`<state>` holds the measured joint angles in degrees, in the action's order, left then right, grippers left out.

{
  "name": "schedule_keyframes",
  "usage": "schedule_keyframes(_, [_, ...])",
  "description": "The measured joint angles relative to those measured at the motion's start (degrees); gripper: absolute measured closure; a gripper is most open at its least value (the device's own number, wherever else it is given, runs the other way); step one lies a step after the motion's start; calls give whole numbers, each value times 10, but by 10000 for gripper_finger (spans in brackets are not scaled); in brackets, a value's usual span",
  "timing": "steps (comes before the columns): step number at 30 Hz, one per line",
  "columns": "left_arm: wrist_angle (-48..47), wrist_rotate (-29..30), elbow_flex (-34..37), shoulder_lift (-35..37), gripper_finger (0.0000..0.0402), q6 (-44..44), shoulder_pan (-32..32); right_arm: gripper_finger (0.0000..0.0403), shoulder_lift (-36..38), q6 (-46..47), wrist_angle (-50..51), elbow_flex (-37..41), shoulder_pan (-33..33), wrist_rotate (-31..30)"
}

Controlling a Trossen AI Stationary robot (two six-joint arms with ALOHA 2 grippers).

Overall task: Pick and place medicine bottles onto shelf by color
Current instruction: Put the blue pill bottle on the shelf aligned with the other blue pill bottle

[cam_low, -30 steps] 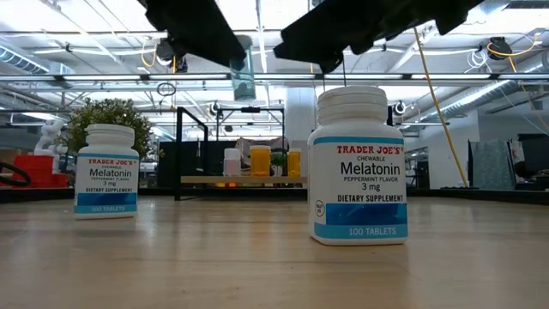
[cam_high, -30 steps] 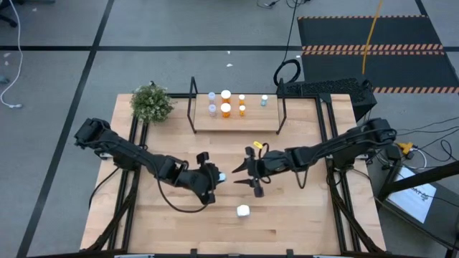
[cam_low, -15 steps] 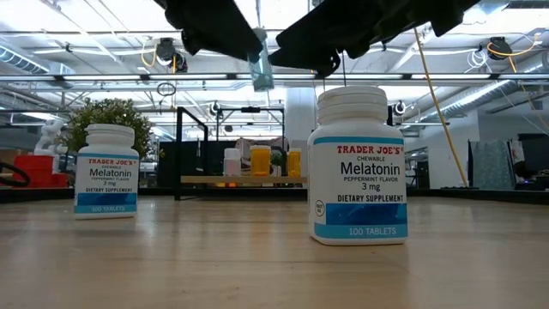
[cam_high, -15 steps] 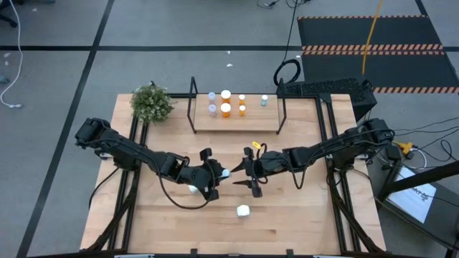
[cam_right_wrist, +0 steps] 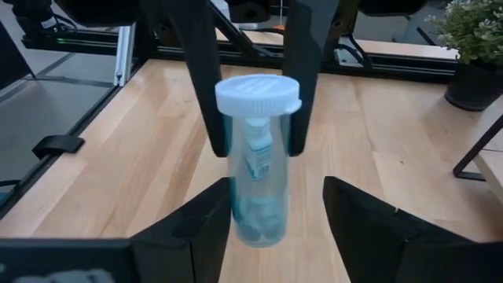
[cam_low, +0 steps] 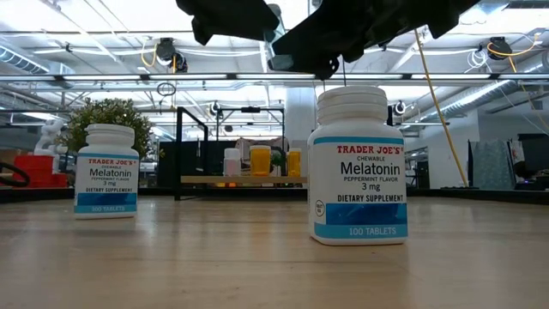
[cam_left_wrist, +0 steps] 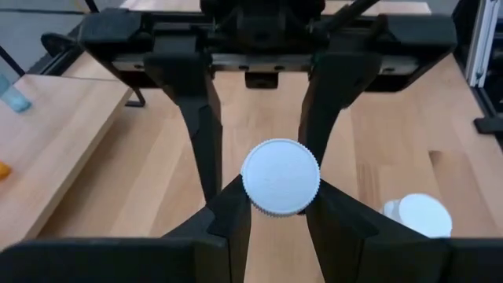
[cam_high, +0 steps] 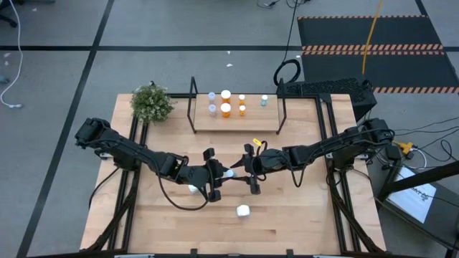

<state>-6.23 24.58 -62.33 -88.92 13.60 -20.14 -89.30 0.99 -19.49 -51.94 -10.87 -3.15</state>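
- I've got the left gripper point(cam_high: 224, 174) clamped on a clear bottle point(cam_right_wrist: 255, 161) mid-table, lifted off the wood, in front of the shelf point(cam_high: 236, 118).
- Bottle's long axis lies level, base leading toward the right gripper point(cam_high: 251, 172); white cap end sits between my left fingers point(cam_left_wrist: 234, 228).
- Right gripper faces it, fingers point(cam_right_wrist: 363, 220) spread apart either side of the bottle body; can't tell if they touch it.
- Body is a slim see-through cylinder, pale blue tint, melatonin bottle behind showing through, white pills at the far end. Cap is ribbed round plastic, wider than the body.
- Shelf: light-wood board with thin black metal uprights; holds orange bottles point(cam_high: 226, 110) and clear ones point(cam_high: 211, 109), all standing upright, caps up.
- Two white melatonin bottles still on the table: one point(cam_high: 243, 211) near the front edge, one point(cam_high: 192, 189) just beside the left arm. Both upright, squat, blue-banded labels.
- Potted plant point(cam_high: 152, 103) at the table's back left corner.
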Motion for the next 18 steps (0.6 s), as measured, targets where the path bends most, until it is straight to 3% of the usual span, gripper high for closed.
schedule_keyframes(14, [5, 5, 0, 0, 288, -14, -4, 293, 0, -20, 0, 0, 3, 6])
schedule_keyframes(18, [5, 4, 0, 0, 267, -14, -5, 301, 0, -25, 0, 0, 3, 7])
